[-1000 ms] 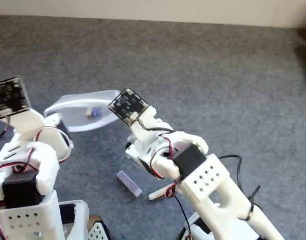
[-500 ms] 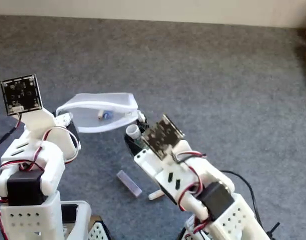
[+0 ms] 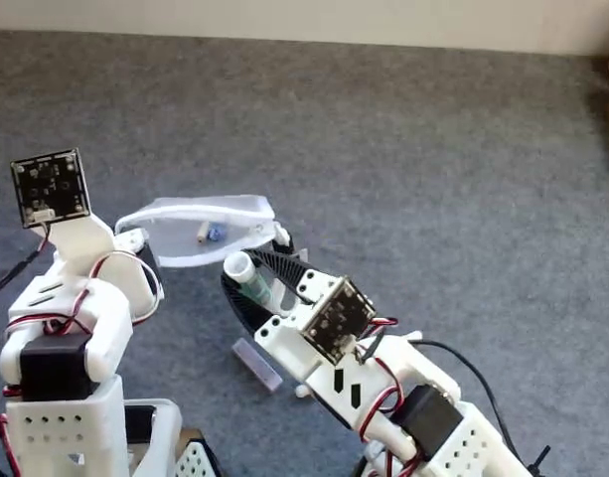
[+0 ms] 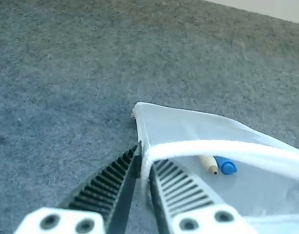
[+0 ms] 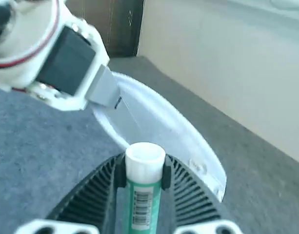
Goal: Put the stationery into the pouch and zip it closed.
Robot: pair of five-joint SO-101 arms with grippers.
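Observation:
The white translucent pouch (image 3: 207, 231) hangs open above the grey carpet, with a blue-capped pen (image 3: 209, 235) inside it. My left gripper (image 3: 133, 241) is shut on the pouch's left end; in the left wrist view its fingers (image 4: 125, 168) pinch the pouch's rim (image 4: 208, 146), and the pen (image 4: 222, 166) shows through the wall. My right gripper (image 3: 246, 274) is shut on a green glue stick (image 3: 242, 272) with a white cap, held just in front of the pouch's right end. In the right wrist view the glue stick (image 5: 143, 192) points at the pouch (image 5: 161, 129).
A lilac eraser (image 3: 256, 364) lies on the carpet in front of the pouch, under my right arm. A pale stick-shaped item (image 3: 304, 390) lies beside it. Open carpet (image 3: 443, 169) stretches behind and to the right.
My right arm has risen and turned its gripper toward the pouch, and the glue stick in its fingers has come into sight. The left arm and pouch have shifted right.

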